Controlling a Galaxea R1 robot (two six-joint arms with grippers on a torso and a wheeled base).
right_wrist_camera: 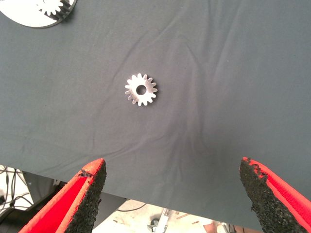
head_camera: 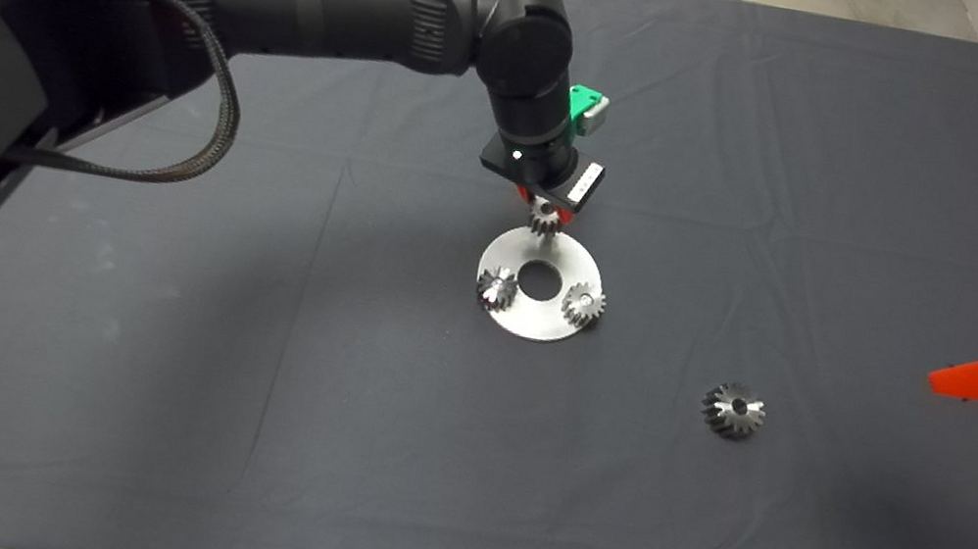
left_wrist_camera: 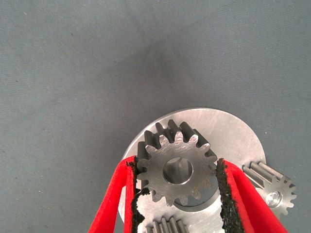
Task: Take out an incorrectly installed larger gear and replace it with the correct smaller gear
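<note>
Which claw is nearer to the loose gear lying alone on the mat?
Right. The right claw waits open at the mat's right edge, with the larger gear lying alone ahead of it. The left claw is farther off, over the round plate, shut on the smaller gear.

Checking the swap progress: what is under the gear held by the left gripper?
The round metal plate lies under the smaller gear, which the left gripper clamps. Plate metal shows through its bore; whether a peg stands beneath is covered.

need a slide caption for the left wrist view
Left gripper fingers clamp the smaller gear above the round metal plate, beside an installed small gear.
</note>
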